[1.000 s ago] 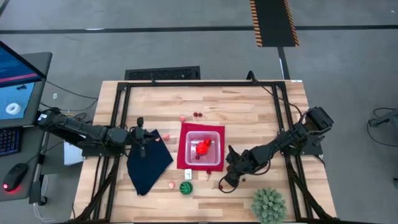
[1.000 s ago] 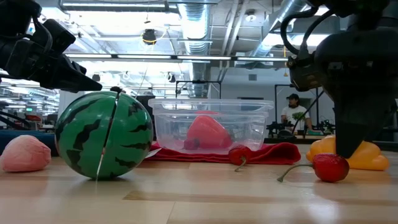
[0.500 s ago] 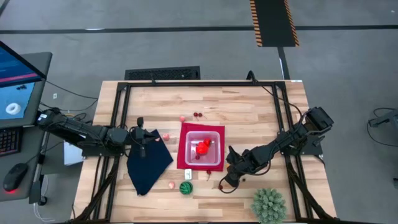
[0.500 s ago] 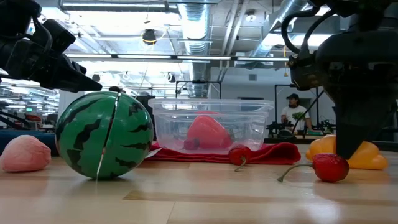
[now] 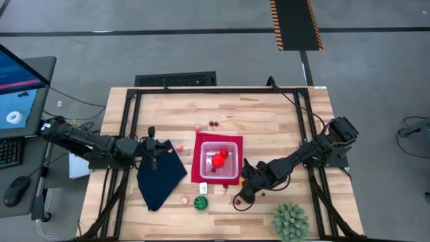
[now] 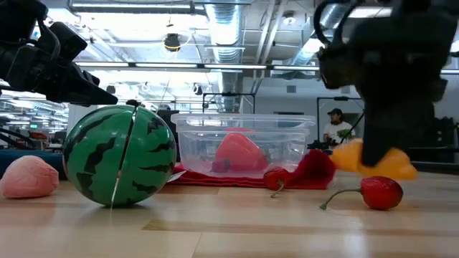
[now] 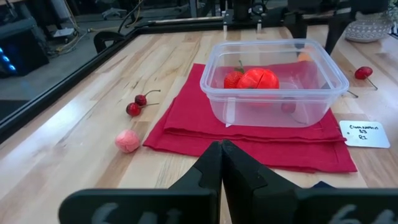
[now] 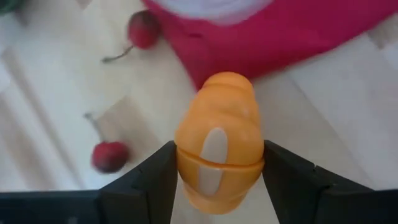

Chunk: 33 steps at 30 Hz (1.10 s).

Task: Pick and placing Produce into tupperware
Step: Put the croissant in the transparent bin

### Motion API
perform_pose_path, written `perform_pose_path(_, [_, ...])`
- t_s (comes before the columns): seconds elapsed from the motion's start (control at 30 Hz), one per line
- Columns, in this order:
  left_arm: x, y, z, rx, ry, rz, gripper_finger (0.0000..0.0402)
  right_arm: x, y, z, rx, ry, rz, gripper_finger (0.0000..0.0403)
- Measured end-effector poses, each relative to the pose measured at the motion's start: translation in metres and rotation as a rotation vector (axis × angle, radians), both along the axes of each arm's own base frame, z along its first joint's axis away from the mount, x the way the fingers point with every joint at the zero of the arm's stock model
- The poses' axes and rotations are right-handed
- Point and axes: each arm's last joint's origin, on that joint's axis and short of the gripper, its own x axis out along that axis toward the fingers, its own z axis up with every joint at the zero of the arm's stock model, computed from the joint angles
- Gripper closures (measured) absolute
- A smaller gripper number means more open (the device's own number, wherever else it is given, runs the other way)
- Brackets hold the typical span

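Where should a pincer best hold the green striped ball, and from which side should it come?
Grip the green striped ball across its widest middle, coming straight down from above. It is round and sits free on the table, so off-centre grips would likely slip. The right pincer holds an orange fruit now.

Right hand: rising from the desk, carrying the orange produce piece clamped between its fingers; piece now clear of the wood, shifting toward the tupperware, away from the red cherry.
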Motion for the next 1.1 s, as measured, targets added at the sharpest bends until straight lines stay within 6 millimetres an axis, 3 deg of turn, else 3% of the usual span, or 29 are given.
perform_pose_path(0.37, [0.0, 0.0, 0.0, 0.005, 0.001, -0.001, 0.0402, 0.009, 0.023, 0.031, 0.033, -0.043, 0.069, 0.0176])
perform_pose_path(0.6, [0.0, 0.0, 0.0, 0.0, 0.0, 0.0, 0.0401, 0.021, 0.025, 0.053, -0.001, -0.105, 0.126, 0.0176])
perform_pose_path(0.8, [0.0, 0.0, 0.0, 0.0, 0.0, 0.0, 0.0401, 0.034, 0.008, 0.066, -0.09, -0.129, 0.143, 0.0176])
perform_pose_path(1.1, [0.0, 0.0, 0.0, 0.0, 0.0, 0.0, 0.0401, 0.054, -0.038, 0.068, -0.185, -0.137, 0.132, 0.0175])
